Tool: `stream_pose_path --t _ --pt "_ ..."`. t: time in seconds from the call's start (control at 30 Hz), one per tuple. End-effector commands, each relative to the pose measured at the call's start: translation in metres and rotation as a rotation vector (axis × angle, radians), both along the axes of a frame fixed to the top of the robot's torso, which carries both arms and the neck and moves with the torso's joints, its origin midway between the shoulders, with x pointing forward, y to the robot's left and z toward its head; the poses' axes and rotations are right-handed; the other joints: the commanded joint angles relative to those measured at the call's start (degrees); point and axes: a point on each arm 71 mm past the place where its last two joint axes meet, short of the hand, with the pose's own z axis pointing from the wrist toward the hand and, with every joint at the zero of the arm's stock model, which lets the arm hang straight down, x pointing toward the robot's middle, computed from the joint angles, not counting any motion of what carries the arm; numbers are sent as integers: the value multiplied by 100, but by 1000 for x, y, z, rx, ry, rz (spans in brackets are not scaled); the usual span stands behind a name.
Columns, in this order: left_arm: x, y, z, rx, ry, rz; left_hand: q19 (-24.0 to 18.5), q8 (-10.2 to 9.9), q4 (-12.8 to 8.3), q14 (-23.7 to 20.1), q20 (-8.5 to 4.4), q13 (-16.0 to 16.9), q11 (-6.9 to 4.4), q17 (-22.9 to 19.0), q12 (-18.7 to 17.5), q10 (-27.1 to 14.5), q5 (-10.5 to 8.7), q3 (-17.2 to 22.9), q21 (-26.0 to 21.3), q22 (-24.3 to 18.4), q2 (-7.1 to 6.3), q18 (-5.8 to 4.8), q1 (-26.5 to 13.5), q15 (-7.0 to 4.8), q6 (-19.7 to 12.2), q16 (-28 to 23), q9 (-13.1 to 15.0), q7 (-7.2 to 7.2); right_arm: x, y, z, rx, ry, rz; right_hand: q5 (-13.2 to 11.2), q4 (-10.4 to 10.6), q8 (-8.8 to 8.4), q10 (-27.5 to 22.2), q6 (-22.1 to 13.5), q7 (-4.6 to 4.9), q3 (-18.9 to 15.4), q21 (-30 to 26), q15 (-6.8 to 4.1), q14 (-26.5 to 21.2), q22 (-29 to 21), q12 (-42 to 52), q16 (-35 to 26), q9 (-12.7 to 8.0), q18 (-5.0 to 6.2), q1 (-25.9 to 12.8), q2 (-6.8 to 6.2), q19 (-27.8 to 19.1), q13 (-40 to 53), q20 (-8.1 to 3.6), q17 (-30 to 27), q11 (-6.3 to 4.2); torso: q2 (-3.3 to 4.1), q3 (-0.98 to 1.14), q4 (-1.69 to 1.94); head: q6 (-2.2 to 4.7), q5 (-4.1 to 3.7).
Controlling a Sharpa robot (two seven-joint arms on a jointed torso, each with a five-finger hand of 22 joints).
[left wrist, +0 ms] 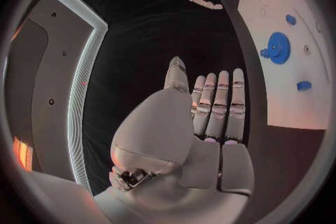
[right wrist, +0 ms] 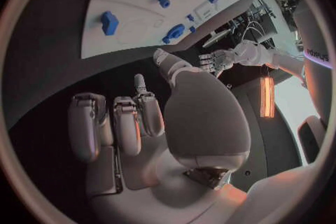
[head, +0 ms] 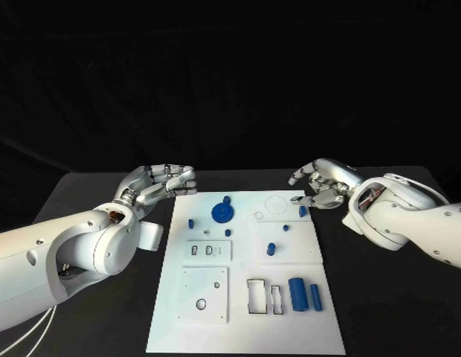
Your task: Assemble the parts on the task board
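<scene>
several small blue rigid plastic parts (head: 296, 294) on white flat task board (head: 247, 331), likely light, slippery; pinch cylinder sides. left hand (head: 164, 181) part open, right hand (head: 322, 182) shut: holding nothing.

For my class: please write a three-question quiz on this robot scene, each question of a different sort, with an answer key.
1. True or false: the left hand is holding a blue part.
2. Multiple choice: where does the blue gear lie? A) on the task board, towards its far end; B) on the black table; C) in the right hand.
3. Fill in: the two blue cylinders lie side by side near the board's ____ edge, by the robot's own sides.

Key
1. False; it holds nothing.
2. A
3. right
</scene>
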Motion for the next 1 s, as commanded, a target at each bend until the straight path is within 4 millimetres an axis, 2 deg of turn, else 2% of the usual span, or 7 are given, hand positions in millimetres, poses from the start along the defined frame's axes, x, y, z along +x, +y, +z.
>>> stream_pose_path --t 0.03,0.13,0.4,0.43,0.57,0.77,1.0 --pt "1 -1 1 -14 -16 -23 -11 -32 -40 -46 45 -5 7 5 -25 -29 -26 1 -34 -8 52 91 13 1 -38 -20 5 109 -3 -6 -4 49 84 99 59 -21 52 20 42 -25 -22 -7 -47 597 958 23 23 -7 48 69 -5 -12 572 -18 1505 -63 -51 27 -64 -9 -5" --pt "3 -1 1 -14 -16 -21 -11 -32 -40 -46 45 -5 7 5 -25 -29 -26 1 -34 -8 52 91 13 1 -38 -20 5 109 -2 -26 -7 34 92 75 165 -42 75 49 72 -49 -33 23 -76 597 989 55 23 -18 37 109 6 20 602 -49 1505 -83 -71 42 -84 -38 -24" --pt "3 -2 0 -16 -16 -25 -12 -32 -42 -47 46 -5 6 6 -25 -31 -23 -3 -35 -9 53 91 12 2 -38 -23 7 108 -2 -42 -20 13 112 36 247 -55 73 55 59 -6 -50 39 -35 597 1008 62 23 -39 28 127 0 38 606 -38 1505 -11 -78 61 -81 -87 -37" --pt "4 -2 0 -16 -16 -25 -12 -32 -42 -47 46 -5 6 6 -25 -31 -23 -3 -35 -9 53 91 12 2 -38 -23 7 108 -1 -43 -22 11 114 29 262 -57 73 58 57 10 -53 39 -21 597 1009 66 23 -44 28 130 1 39 610 -30 1505 5 -75 48 -78 -89 -42" --pt "3 -3 0 -17 -16 -27 -13 -32 -45 -49 46 -5 5 8 -25 -34 -18 -8 -38 -10 56 91 11 2 -40 -26 9 107 1 -41 -30 -7 101 14 301 -49 72 83 51 56 -64 68 16 597 1035 94 23 -59 17 121 13 68 636 -5 1505 48 -64 43 -75 -89 -39" --pt "3 -3 0 -18 -16 -29 -13 -32 -45 -49 46 -5 5 8 -25 -34 -18 -8 -38 -10 56 91 11 2 -40 -26 9 107 4 -35 -40 -24 100 3 311 -37 72 112 50 66 -70 112 29 597 1072 124 23 -66 3 108 25 110 665 8 1505 59 -61 35 -61 -115 -32" --pt "3 -3 0 -17 -16 -29 -13 -32 -45 -49 46 -5 5 8 -25 -34 -18 -8 -38 -10 56 91 11 2 -40 -26 9 107 6 -28 -48 -31 110 -3 326 -31 79 131 60 71 -63 132 37 597 1089 143 23 -72 -2 108 48 130 682 19 1505 65 -34 47 -38 -132 -46"
